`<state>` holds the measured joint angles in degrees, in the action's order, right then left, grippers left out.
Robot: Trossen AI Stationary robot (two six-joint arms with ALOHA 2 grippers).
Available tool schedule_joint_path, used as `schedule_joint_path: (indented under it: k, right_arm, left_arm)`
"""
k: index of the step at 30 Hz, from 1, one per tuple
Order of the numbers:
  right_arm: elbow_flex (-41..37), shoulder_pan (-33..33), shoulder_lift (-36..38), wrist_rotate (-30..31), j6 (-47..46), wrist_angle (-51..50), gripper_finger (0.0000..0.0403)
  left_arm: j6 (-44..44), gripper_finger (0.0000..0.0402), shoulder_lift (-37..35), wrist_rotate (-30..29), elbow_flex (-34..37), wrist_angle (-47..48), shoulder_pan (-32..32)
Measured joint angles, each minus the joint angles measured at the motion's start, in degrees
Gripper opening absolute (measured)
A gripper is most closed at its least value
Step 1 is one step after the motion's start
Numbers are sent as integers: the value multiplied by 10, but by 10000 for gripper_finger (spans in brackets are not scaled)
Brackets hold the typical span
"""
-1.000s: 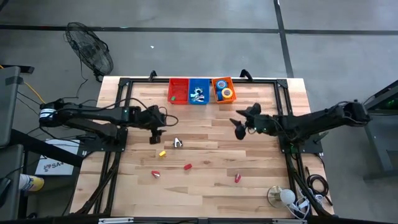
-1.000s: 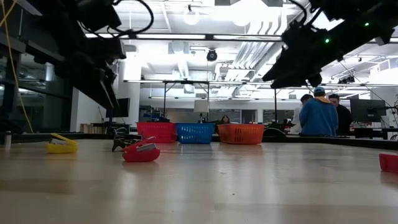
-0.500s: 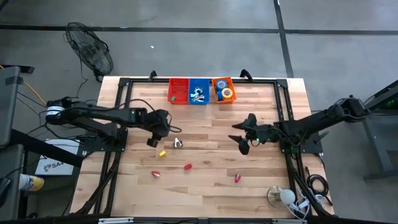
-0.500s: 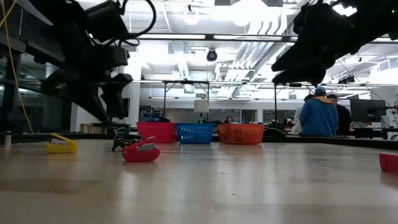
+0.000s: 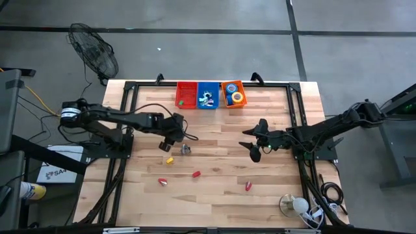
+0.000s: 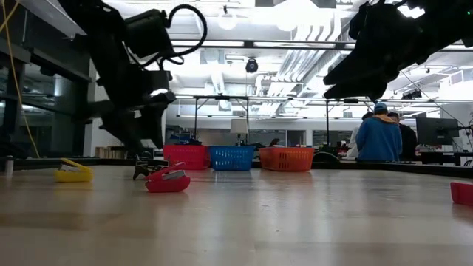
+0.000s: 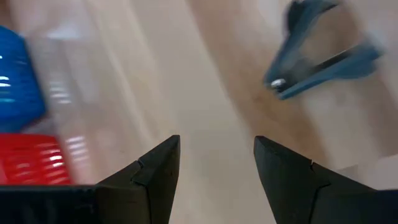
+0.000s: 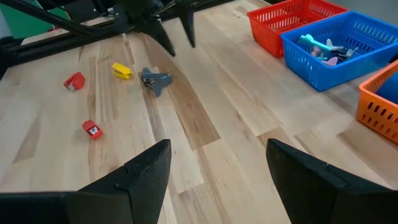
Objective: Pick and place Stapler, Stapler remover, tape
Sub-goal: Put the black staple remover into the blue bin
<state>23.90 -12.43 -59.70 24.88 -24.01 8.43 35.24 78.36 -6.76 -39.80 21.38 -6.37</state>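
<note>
The dark blue staple remover (image 5: 185, 149) lies on the table between the arms, with a yellow stapler (image 5: 169, 160) just nearer. My left gripper (image 5: 170, 140) hangs open over the table beside the remover (image 7: 323, 59), whose claws lie ahead of the open fingers (image 7: 216, 155). In the low view the left gripper (image 6: 148, 137) stands just above the remover (image 6: 148, 170). My right gripper (image 5: 255, 149) waits open over the table's right half (image 8: 217, 168). Red staplers (image 5: 195, 174) (image 5: 162, 181) (image 5: 247, 186) lie toward the near edge. Tape rolls (image 5: 235, 97) sit in the orange basket.
Three baskets stand in a row at the far edge: red (image 5: 186, 95), blue (image 5: 208, 95) holding several small items, and orange (image 5: 234, 84). A metal frame runs along the table's left and right sides. Bare wood lies between the arms. People stand in the room beyond.
My left gripper has moved toward the table's right and down, closing in on the staple remover. My right gripper shifted a little toward the near edge and then held still. The remover and staplers have stayed where they were.
</note>
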Motion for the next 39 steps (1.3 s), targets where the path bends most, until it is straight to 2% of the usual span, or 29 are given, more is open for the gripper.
schedule_joint_path:
  k: [3, 13, 23, 30, 39]
  right_arm:
    - [0, 0, 0, -2, 0, -1, 254]
    - [0, 0, 0, -15, 24, -15, 254]
    - [0, 0, 0, -14, 41, -17, 254]
    - [0, 0, 0, -13, 40, -17, 254]
    - [0, 0, 0, -13, 35, -17, 254]
  left_arm:
    - [28, 200, 10, -22, -3, -4, 0]
    - [166, 200, 46, 18, -3, -11, 0]
    - [225, 200, 53, 22, -3, -47, 0]
    - [259, 200, 52, 92, -3, -48, 1]
    - [295, 200, 65, 120, -2, -45, 0]
